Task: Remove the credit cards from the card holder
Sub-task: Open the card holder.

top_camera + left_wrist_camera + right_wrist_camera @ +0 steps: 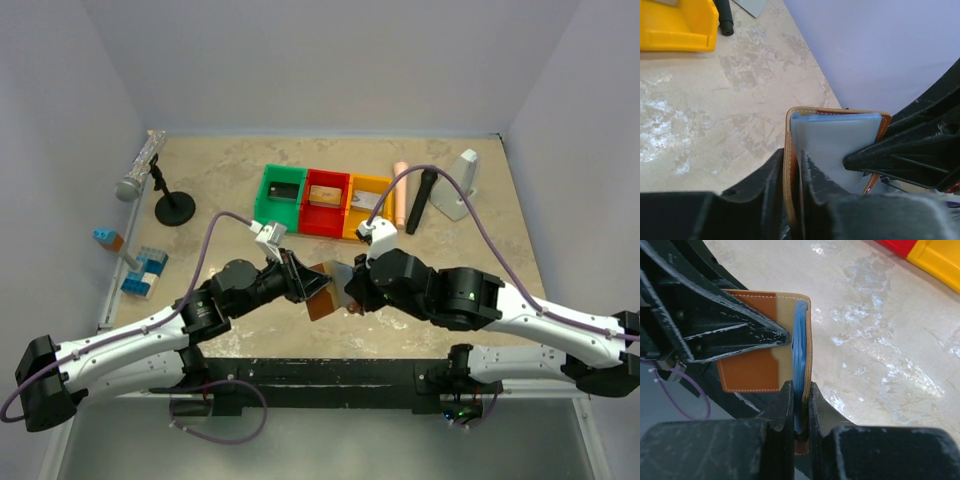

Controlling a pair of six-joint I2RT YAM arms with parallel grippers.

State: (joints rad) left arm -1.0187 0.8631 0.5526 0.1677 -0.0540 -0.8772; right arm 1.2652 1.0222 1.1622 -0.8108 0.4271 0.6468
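So from my end the card holder (752,365) is up in the air over the worktop (230,180), just on my side of the coloured bins (326,222), left claw (792,157) pinched tight on its brown leather flap and right claw (800,387) clamped on the blue-lined edge.
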